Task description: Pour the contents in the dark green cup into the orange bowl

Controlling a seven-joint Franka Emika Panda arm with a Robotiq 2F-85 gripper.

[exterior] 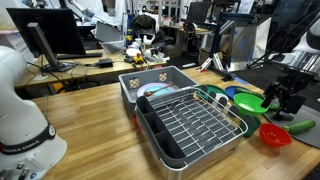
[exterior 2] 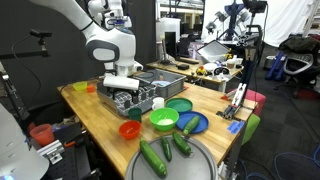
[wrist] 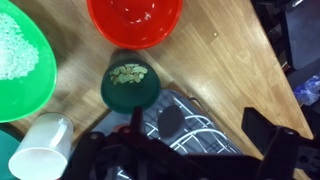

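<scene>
Pincer (wrist: 197, 132) spread wide, one dark green cup (wrist: 130, 86), one orange bowl (wrist: 135, 20), one bright green bowl (wrist: 20, 60)

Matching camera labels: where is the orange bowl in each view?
In an exterior view: orange bowl low on the right side.
In an exterior view: just below centre, slightly left.
Wrist view: top centre, cut by the top edge.
Shared landmark: the bright green bowl, near it in all three.
</scene>
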